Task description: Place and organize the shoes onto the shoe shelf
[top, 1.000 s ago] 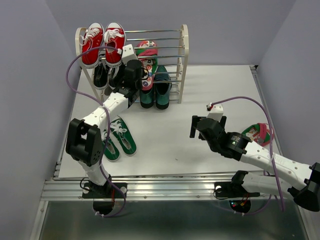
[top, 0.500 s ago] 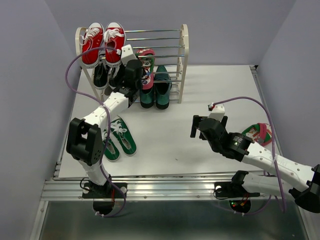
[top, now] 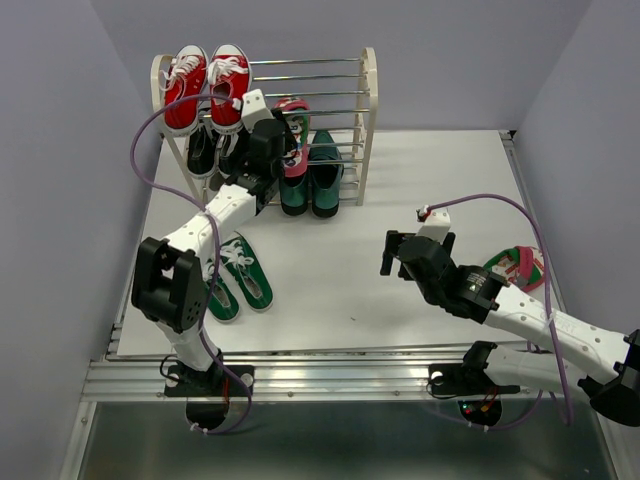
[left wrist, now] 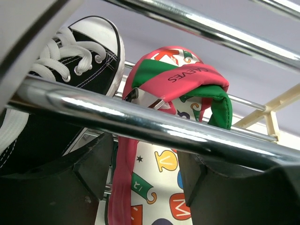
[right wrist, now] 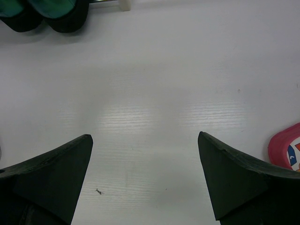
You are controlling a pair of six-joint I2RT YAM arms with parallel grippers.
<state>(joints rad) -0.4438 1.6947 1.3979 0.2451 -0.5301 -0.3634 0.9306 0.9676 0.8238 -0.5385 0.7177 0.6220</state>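
At far left corner, from above: releases flip-flop [top: 297,150] with left gripper [top: 282,140] at shelf [top: 368,80], just above loafers [top: 310,188]; spreads right gripper [top: 398,255] empty mid-tabletop [top: 400,180]; leaves sneakers [top: 236,275] by left edge, other flip-flop [top: 520,268] by right edge. From left wrist: may snag red strap [left wrist: 187,77] on smooth chrome rod [left wrist: 140,121], or drop thin, floppy printed footbed between rods. From right wrist: hovers wide over matte white tabletop.

Loads of open surface [top: 330,260] mid-table; the right end effector [right wrist: 144,137] hangs spread over bare white. Tight at the shoe shelf [top: 369,90] though: a chrome rod [left wrist: 140,123] crosses right in front of the left end effector [left wrist: 145,161] letting go of the flip-flop [left wrist: 178,77], black sneakers [top: 203,150] crowd its left, and loafers [top: 312,185] sit below.
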